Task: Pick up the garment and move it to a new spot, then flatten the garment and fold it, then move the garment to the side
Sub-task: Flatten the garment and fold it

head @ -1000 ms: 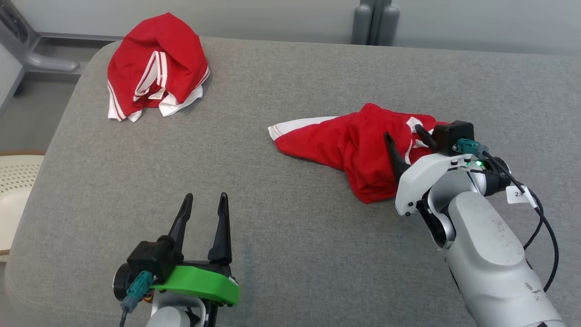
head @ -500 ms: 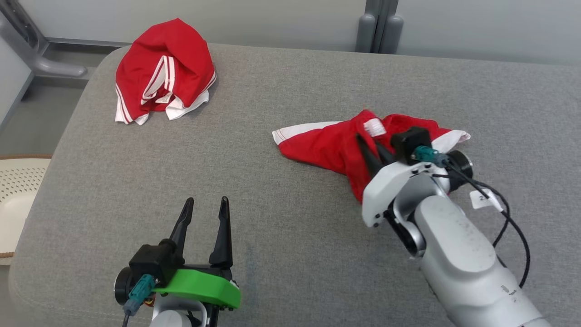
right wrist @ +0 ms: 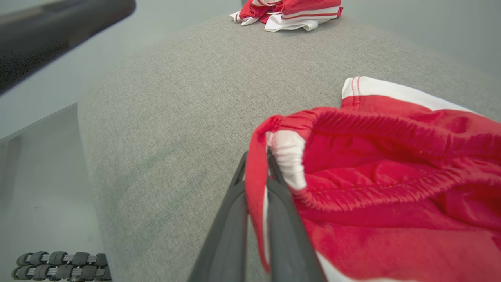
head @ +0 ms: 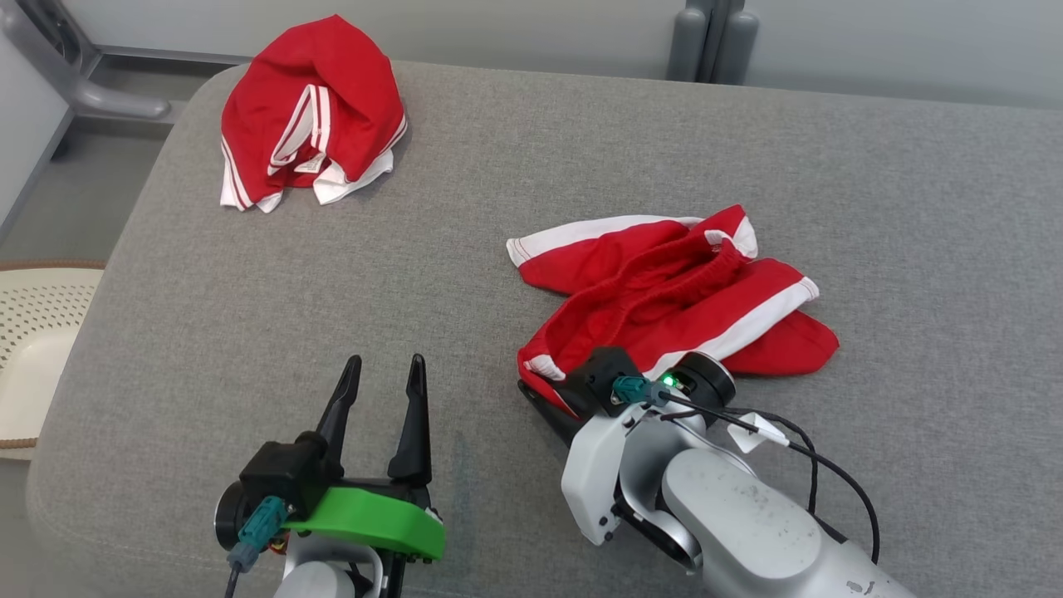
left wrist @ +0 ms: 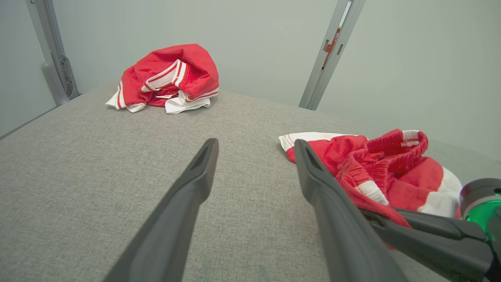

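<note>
Right wrist view puts the garment (right wrist: 391, 176), red shorts with white trim, across the right half of the frame. My right gripper (right wrist: 256, 168) is clamped on a fold of its red edge, just beside the white tab at the elastic waistband, with the fingers pressed together and cloth between them. In the head view the shorts lie crumpled right of centre on the grey bench (head: 332, 291). Most of the fabric rests on the surface, and the pinched corner sits lowest in the frame at my wrist. I cannot tell whether that corner is raised off the bench.

My left gripper (head: 384, 365) sits at the lower left of the head view, fingers apart and holding nothing, left of the shorts and not touching them. A second red garment (head: 311, 116) is bunched at the upper left, well apart. A cream perforated basket (head: 33, 332) shows at the left edge.

I judge this to be the flattening step, spreading the shorts out. The next move calls for releasing the pinched corner here so the waistband can be spread. My left gripper would then take the opposite waistband corner. The pinch is thin and may slip.
</note>
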Robot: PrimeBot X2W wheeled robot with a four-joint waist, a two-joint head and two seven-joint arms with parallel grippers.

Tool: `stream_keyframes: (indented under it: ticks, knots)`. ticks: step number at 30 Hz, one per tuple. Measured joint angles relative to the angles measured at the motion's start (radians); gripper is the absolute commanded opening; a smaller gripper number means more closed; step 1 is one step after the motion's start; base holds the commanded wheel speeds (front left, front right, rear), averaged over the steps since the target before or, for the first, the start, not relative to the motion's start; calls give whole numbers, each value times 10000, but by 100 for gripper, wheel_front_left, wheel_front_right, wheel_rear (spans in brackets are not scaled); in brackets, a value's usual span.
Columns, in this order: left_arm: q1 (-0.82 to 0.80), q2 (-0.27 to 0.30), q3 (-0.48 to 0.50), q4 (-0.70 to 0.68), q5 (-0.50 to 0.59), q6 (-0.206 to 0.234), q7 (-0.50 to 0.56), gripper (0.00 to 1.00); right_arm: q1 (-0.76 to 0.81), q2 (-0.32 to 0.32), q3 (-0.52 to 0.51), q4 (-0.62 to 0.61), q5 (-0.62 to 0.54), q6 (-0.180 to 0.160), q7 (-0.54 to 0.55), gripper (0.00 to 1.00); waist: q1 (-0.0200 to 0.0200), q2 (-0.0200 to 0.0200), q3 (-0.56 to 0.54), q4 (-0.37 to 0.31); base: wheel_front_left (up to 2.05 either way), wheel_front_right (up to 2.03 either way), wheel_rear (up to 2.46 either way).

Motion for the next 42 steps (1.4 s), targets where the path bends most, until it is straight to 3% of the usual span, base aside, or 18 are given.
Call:
stream_keyframes:
  ticks: [3, 4, 6, 11, 18, 23, 27, 33, 38, 42]
  knots:
    - [-46, -2, -27, -4, -44, 4, 0, 100, -174, -8, 297, 368, 44, -2, -282, 1, 0, 0, 111, 88, 0, 0, 0]
    - [-66, 0, -31, -4, -50, 6, 0, 100, -187, -8, 445, 474, 58, -2, -387, 28, 0, 0, 148, 113, 0, 0, 0]
    - [-117, 0, -38, -2, -65, 23, 0, 100, -214, -10, 738, 552, 376, -2, -487, 100, 0, 0, 206, 141, 0, 0, 0]
    - [-149, 0, -27, 15, -61, 52, 0, 100, -359, 8, 1058, 491, 1001, 0, -1110, 100, 0, 0, 202, 45, 0, 0, 0]
    - [-175, -2, 111, 36, 100, 36, 0, 100, -558, -2, 320, 322, 1129, 0, -2132, 100, 0, 0, -41, -390, 0, 0, 0]
    - [-161, -2, 92, 36, 142, -36, 0, 100, -449, 10, -1001, 54, 951, 0, -2615, 100, 0, 0, -253, -764, 0, 0, 0]
    - [-122, -2, 35, 23, 205, -42, 0, 100, -16, -25, -2629, 59, 351, 0, -2803, 100, 0, 0, -398, -1085, 0, 0, 0]
    - [-147, -4, -134, -63, 234, -54, -2, 100, 762, -665, -4807, 343, -671, -2, -2886, 100, 0, 0, -380, -1417, 0, 0, 0]
    - [-293, -4, -188, -82, 293, -84, 0, 100, 955, -961, -5499, 811, -1406, 0, -2681, 100, 0, 0, -56, -1424, 0, 0, 0]
    - [-375, -4, -196, -63, 299, -94, 0, 100, 662, -884, -5361, 1181, -1469, 0, -2477, 100, 0, 0, 207, -1317, 0, 0, 0]
